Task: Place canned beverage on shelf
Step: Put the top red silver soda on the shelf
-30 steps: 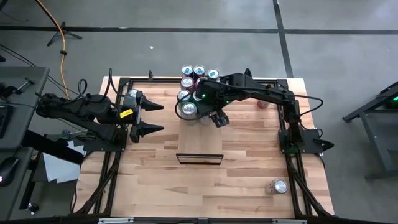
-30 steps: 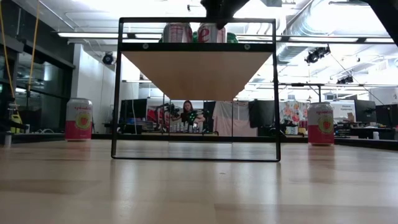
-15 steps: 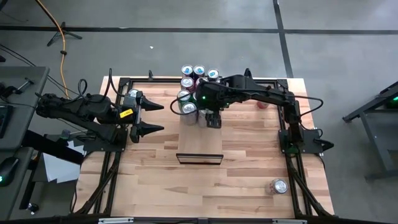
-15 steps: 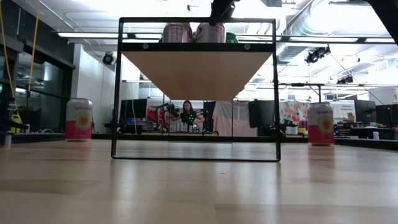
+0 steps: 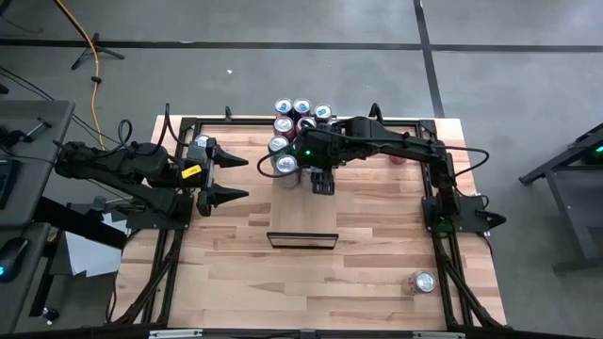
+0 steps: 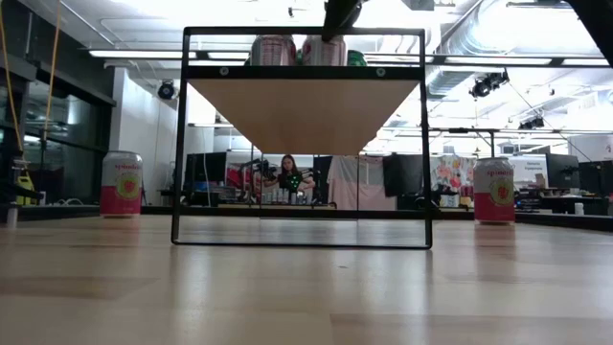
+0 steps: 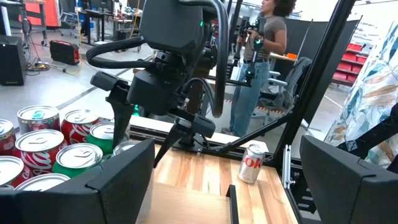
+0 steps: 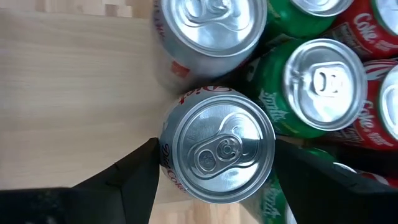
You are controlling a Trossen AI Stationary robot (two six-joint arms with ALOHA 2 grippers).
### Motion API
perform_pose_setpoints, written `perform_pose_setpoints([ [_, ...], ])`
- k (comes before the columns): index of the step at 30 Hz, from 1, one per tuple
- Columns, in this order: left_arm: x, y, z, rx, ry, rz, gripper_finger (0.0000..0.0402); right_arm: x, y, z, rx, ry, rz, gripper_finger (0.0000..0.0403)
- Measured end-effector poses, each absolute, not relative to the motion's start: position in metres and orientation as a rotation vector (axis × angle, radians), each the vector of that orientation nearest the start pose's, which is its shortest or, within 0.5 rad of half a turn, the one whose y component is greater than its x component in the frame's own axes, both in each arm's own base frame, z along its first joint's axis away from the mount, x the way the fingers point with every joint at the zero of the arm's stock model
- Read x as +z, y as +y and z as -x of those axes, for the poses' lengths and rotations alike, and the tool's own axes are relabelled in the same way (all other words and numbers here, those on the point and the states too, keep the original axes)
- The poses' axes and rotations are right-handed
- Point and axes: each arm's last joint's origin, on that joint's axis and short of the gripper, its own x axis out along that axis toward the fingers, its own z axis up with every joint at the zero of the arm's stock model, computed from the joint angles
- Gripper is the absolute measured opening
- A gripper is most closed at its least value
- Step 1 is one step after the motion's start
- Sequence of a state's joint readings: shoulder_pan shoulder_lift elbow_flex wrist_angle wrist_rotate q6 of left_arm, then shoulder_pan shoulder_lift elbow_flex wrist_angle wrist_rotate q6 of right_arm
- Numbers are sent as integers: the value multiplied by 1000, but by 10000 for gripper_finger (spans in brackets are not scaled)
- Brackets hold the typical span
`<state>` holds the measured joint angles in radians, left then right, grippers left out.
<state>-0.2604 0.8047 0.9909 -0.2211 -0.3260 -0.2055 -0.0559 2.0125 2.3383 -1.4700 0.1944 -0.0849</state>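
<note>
- Right end effector (image 5: 322, 181) is straddling an upright can (image 8: 216, 145); its fingers (image 8: 134, 171) are sitting on both sides of the rim, closed on it, w/ no gaps — looks to be pinching.
- Can is standing on the shelf (image 5: 303, 212), long axis vertical, directly beneath the end effector, at the edge of the can cluster (image 5: 292, 127).
- Left end effector (image 5: 223, 177) is waiting spread, well apart; right arm is nearer.
- Shelf is pale smooth wood above the counter (image 5: 367, 273); three stray cans on the counter (image 5: 422, 282); a person (image 6: 289, 175) is standing in the room beyond.
</note>
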Motion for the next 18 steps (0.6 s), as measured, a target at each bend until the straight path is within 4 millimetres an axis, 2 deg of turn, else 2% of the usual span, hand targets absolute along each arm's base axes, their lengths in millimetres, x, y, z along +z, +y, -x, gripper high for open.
perform_pose_setpoints([
  [9,395,-33,-159,69,27,196,333,390,-27,-385,-149,1157,206,281],
  [18,395,-33,-159,69,26,196,333,390,-28,-385,-166,1149,183,290],
])
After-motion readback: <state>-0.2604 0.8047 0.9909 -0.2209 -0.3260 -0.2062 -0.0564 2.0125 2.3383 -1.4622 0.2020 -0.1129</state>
